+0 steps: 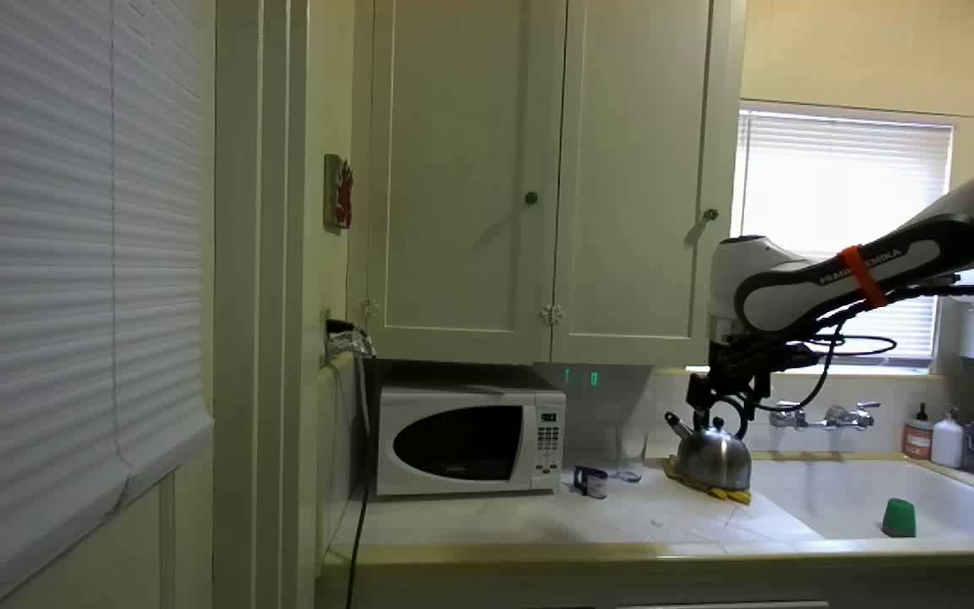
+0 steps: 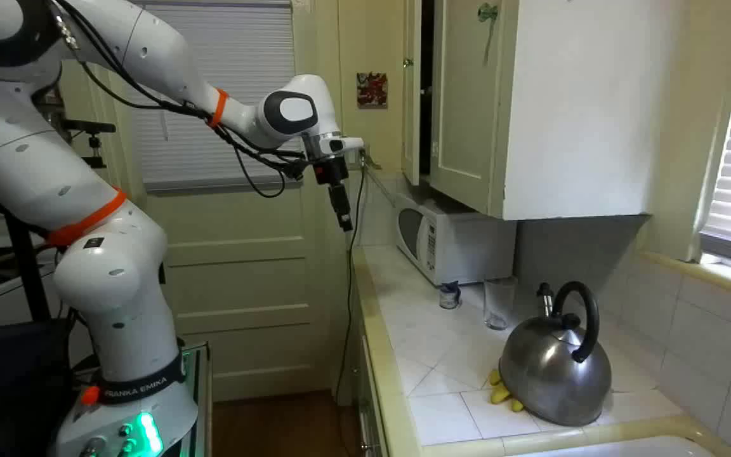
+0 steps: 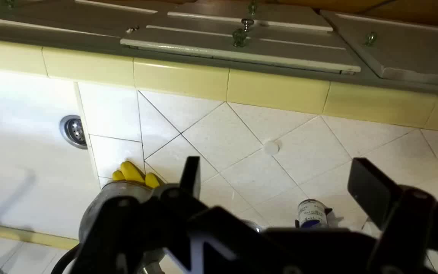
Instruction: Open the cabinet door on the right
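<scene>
gripper (image 3: 275, 176) gapes in the wrist view, upper right cabinet door (image 1: 632, 169) showing instead in both exterior views

The right cabinet door (image 1: 632, 178) adjoins another door (image 1: 453, 178), upper centre. At lower centre a microwave (image 1: 458, 444) sits on the bench (image 1: 529, 526), a kettle (image 1: 711, 461) farther right.

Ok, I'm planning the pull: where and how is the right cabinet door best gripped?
Probably by the knob, from the front: it juts out near the right edge of the door, while the surface around it looks flat. Open fingers could close on its sides.
</scene>
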`<state>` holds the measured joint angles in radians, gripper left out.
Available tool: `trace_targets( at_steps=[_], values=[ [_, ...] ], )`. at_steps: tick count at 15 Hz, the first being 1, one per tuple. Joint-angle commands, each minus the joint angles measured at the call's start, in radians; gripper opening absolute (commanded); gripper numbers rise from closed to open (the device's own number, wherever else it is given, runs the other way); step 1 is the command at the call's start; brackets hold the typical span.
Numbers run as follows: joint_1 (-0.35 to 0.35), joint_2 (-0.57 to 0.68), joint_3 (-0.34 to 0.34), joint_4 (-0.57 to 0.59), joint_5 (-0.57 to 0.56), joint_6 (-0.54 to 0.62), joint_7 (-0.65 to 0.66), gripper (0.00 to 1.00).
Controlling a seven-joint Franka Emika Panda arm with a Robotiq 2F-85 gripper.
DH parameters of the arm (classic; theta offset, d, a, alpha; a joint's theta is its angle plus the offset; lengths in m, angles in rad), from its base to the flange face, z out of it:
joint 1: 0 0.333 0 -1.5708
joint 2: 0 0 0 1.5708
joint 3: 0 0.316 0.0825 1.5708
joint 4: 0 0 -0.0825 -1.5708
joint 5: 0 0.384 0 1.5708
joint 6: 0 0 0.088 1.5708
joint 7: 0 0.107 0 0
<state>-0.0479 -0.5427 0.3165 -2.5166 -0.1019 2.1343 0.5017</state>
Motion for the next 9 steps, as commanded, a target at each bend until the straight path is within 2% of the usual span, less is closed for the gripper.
trace_targets(
  at_steps=[1, 4, 5, 9],
  values=[
    [0.023, 0.004, -0.021, 0.002, -0.014, -0.004, 0.010, 1.00],
    [0.023, 0.004, -0.021, 0.002, -0.014, -0.004, 0.010, 1.00],
    [0.011, 0.022, -0.022, 0.056, -0.026, -0.116, 0.001, 1.00],
    [0.013, -0.015, -0.109, 0.202, -0.005, -0.318, -0.077, 1.00]
  ],
)
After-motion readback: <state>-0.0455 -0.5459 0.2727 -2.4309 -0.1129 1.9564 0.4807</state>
